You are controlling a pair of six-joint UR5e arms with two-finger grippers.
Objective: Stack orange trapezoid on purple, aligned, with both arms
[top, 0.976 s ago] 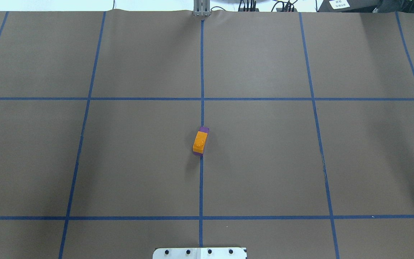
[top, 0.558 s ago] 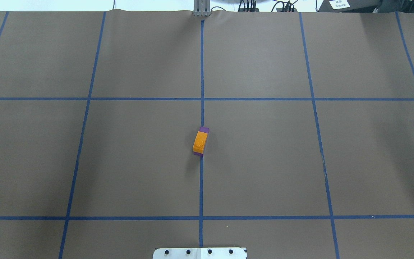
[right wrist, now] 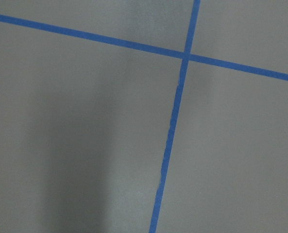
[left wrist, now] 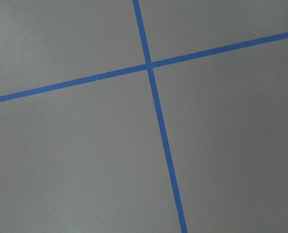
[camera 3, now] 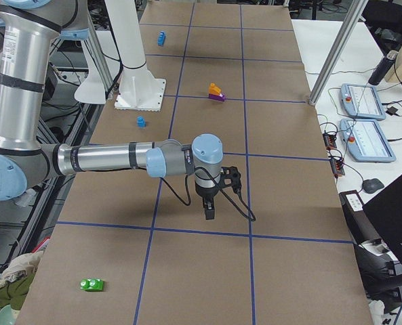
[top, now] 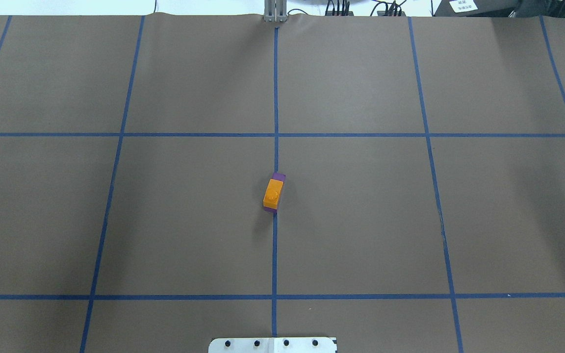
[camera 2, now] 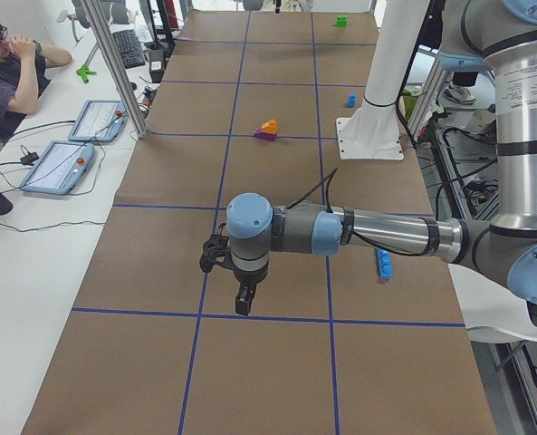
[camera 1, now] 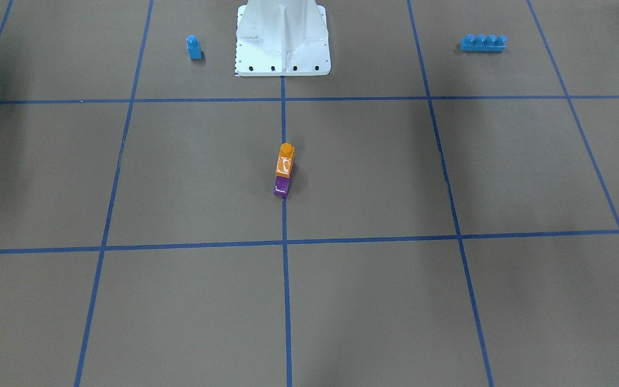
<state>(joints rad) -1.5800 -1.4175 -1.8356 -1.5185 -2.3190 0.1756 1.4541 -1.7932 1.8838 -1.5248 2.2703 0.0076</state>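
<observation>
Seeing orange brick (top: 272,193) seated on top of purple brick (camera 1: 282,186), mid-counter (top: 361,220), straddling the centre blue tape line, a little out from the white base (camera 1: 282,37). Reads as stacked: touching, upright, stud up. Looks aligned too, going by both slopes facing the operator side in the front view and only thin purple slivers peeking out at each end from overhead. Noting a slight yaw against the tape line, apparently common to both bricks, so no worry for alignment.

Finding left pincer (camera 2: 242,306) only in the left side view, hanging fingers-down near a tape crossing, well apart from the stack. Same story for right pincer (camera 3: 209,213) in the right side view. Can't tell how far open either one is from those angles. Getting only tape crosses on brown paper from the wrist views, no fingertips in frame. Holding neither task brick, given both sit in the stack.

Guessing the stand-off is deliberate: avoids bumping the stack and gives the fixed cameras an open look.

Ignoring small blue brick (camera 1: 194,47) and long blue brick (camera 1: 483,43) either side of the base: spares, well apart.

Judging task done.
</observation>
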